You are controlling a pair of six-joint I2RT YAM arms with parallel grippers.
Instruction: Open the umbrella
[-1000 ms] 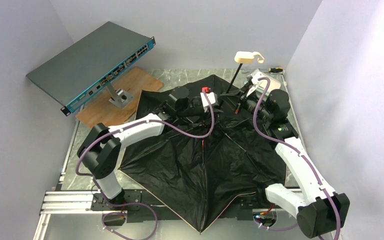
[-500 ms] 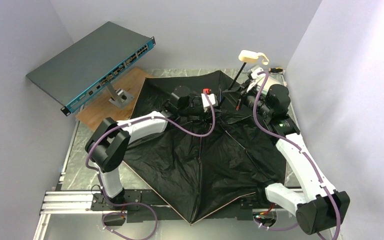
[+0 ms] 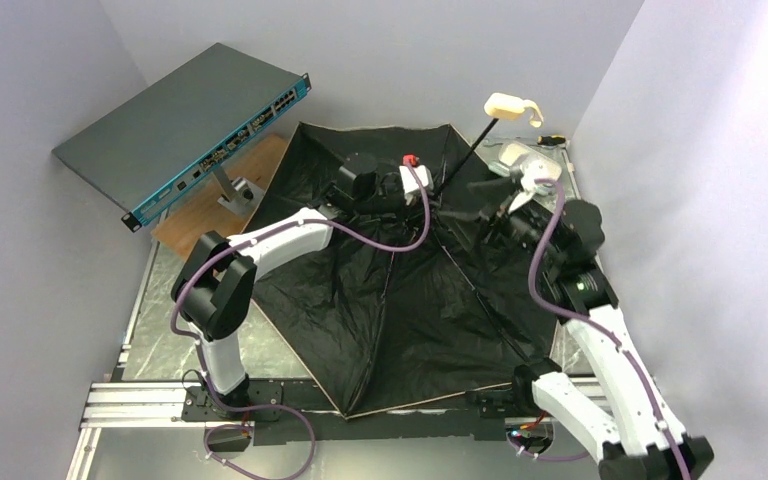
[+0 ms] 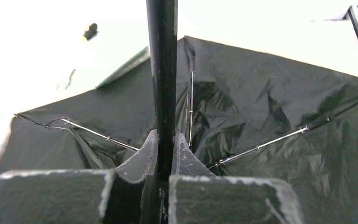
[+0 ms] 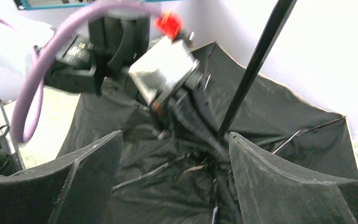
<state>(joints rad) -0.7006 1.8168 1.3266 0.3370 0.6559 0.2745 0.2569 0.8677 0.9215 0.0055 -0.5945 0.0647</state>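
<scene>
Now left tool (image 4: 164,145) tight on umbrella shaft (image 4: 162,70), right tool (image 5: 175,136) agape nearby.

This is a robotics lab test cell, not a home or a shop. Plain pale lilac-grey panel walls (image 3: 380,60) box in a silvery metal-topped table (image 3: 165,330) from nine round to three o'clock. At six o'clock a ribbed aluminium mounting rail (image 3: 130,405) runs along the near edge. Bolted there are a white-and-black jointed left arm (image 3: 280,240) at seven o'clock and its twin right arm (image 3: 610,345) at five, both trailing purple cables (image 3: 400,245). At ten o'clock a flat grey rack-mount network switch with a teal port face (image 3: 185,120) sits tilted on a grey metal stand (image 3: 228,185) over a rounded plywood board (image 3: 195,225).
</scene>
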